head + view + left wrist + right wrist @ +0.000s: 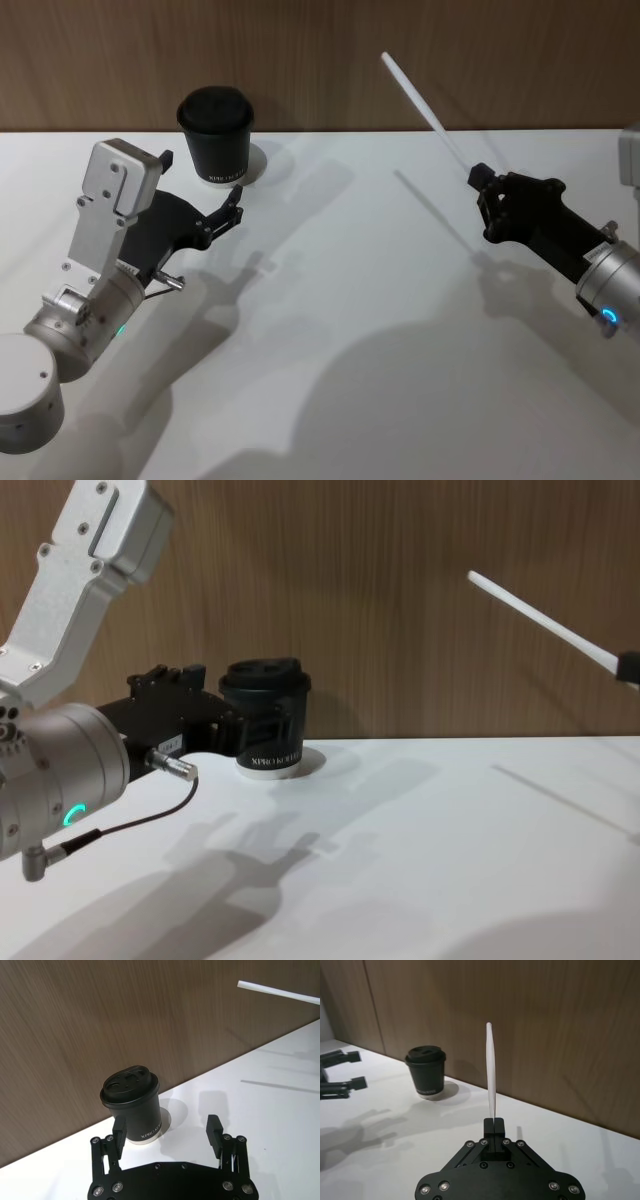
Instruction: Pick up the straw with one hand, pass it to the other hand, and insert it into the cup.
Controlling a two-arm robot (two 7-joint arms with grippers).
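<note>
Where white table [350,320] meets wood wall [300,50], cup [215,130], left gripper [228,215] spread, empty, right gripper [479,180] pinching straw [425,112].

- The bench [350,340] gives a broad free stretch between the two arms.
- The cup [217,135] stands at the bench's back edge, close to the wooden wall [320,60], which leaves little room behind it. The air above its lid is free.
- The left end effector [167,1125], fingers spread, sits just beside the cup and blocks its near side.
- The straw [425,105], clamped in the right end effector [478,180], slants up toward the wall, well apart from the cup.
</note>
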